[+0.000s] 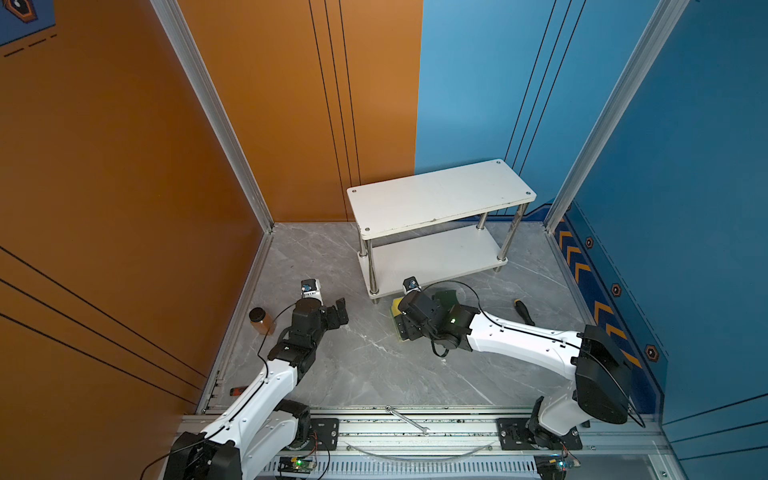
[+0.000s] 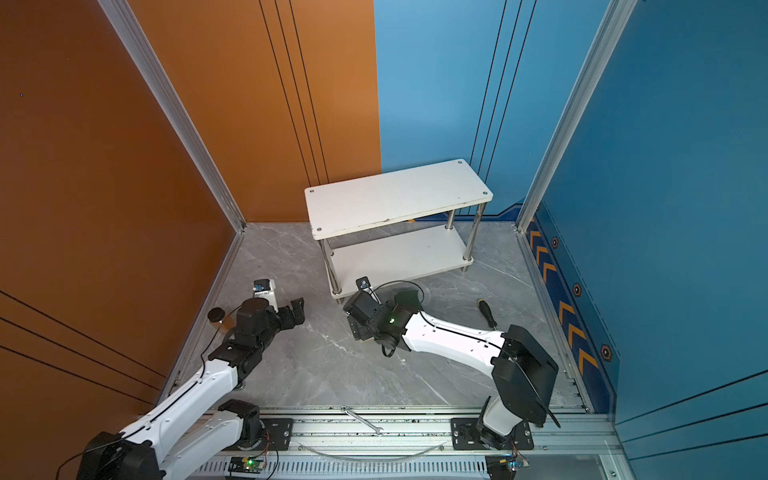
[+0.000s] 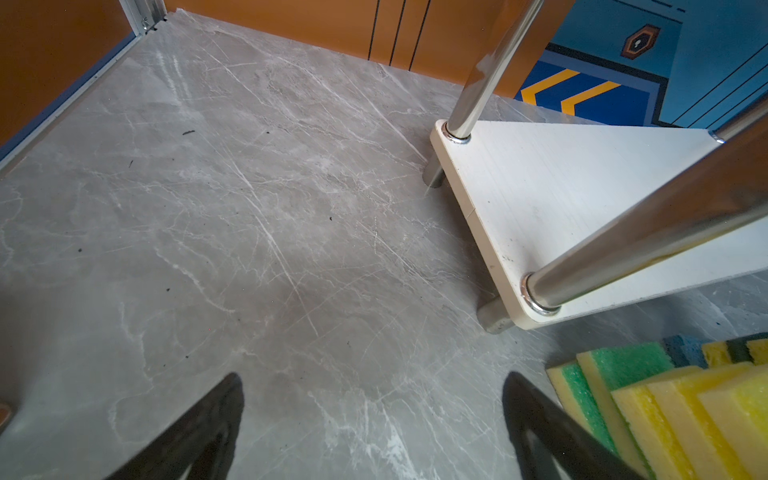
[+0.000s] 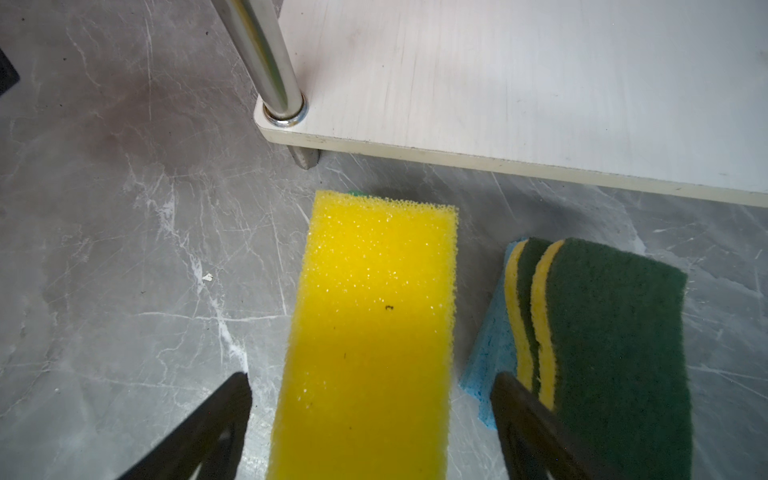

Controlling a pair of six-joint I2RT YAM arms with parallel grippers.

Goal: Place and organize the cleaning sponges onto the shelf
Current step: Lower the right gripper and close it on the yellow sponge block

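Note:
The white two-tier shelf (image 1: 440, 195) (image 2: 395, 199) stands at the back, both boards bare. The cleaning sponges lie on the floor by its front corner. In the right wrist view a yellow sponge (image 4: 374, 311) lies between the fingers of my right gripper (image 4: 372, 407), open with a gap on each side. Beside it two dark-green-topped sponges (image 4: 615, 332) lean on a light blue one (image 4: 486, 353). In both top views the right gripper (image 1: 405, 328) hangs over the pile. My left gripper (image 3: 374, 415) (image 1: 338, 316) is open over bare floor, left of green-on-yellow sponges (image 3: 623, 361).
A brown jar with a black lid (image 1: 261, 321) stands by the left wall. A black-handled screwdriver (image 1: 524, 311) lies behind the right arm. A wrench (image 1: 409, 420) rests on the front rail. Chrome shelf posts (image 4: 266, 62) rise close to the sponges.

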